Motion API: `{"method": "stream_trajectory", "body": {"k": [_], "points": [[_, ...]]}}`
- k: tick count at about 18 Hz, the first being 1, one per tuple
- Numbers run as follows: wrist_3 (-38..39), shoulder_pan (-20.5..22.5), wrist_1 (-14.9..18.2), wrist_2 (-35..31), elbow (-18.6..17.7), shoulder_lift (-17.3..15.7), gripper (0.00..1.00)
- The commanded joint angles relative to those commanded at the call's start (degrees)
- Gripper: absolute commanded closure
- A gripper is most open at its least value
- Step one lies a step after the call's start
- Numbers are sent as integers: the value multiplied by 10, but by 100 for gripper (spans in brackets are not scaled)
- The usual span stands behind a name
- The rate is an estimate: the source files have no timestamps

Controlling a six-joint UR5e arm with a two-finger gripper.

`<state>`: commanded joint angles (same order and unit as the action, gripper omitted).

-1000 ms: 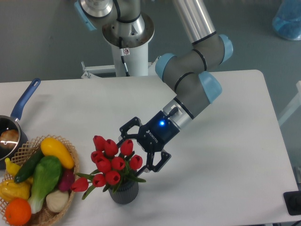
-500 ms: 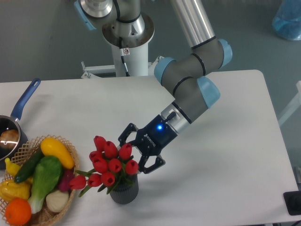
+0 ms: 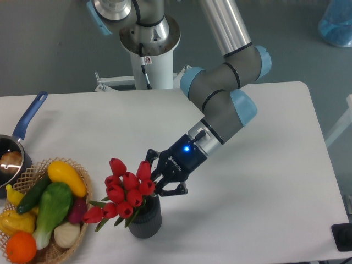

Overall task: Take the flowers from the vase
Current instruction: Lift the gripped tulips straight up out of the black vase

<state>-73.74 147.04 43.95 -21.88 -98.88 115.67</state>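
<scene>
The flowers (image 3: 125,192), a bunch of red tulip buds with green leaves, stand in the vase (image 3: 145,221), a short dark ribbed cylinder near the table's front edge. My gripper (image 3: 155,175) reaches in from the right, just above the vase's mouth. Its black fingers (image 3: 166,191) are drawn in against the right side of the bunch, and the buds look squeezed together. The stems between the fingers are hidden by buds and fingers.
A wicker basket (image 3: 82,212) of fruit and vegetables sits just left of the vase. A blue-handled saucepan (image 3: 26,122) lies at the left edge. The robot's base (image 3: 149,38) stands behind the table. A black object (image 3: 342,237) sits at the bottom right corner.
The gripper has moved down and left into the bunch, and its fingers have narrowed around the flowers. The buds have been pushed closer together and slightly left.
</scene>
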Motion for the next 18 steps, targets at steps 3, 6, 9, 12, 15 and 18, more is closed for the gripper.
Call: {"method": "stream_trajectory", "body": {"k": [3,6,9,12,15,18], "points": [[31,1,0,3,0,-7,100],[78,14,0,41,1,-35,100],[80,24,0,73,1,-40,100],[97,33,0,90,1,-50,100],[114,40,0,105,2,-61,100],[134,48,0,129,9,-69,100]]}}
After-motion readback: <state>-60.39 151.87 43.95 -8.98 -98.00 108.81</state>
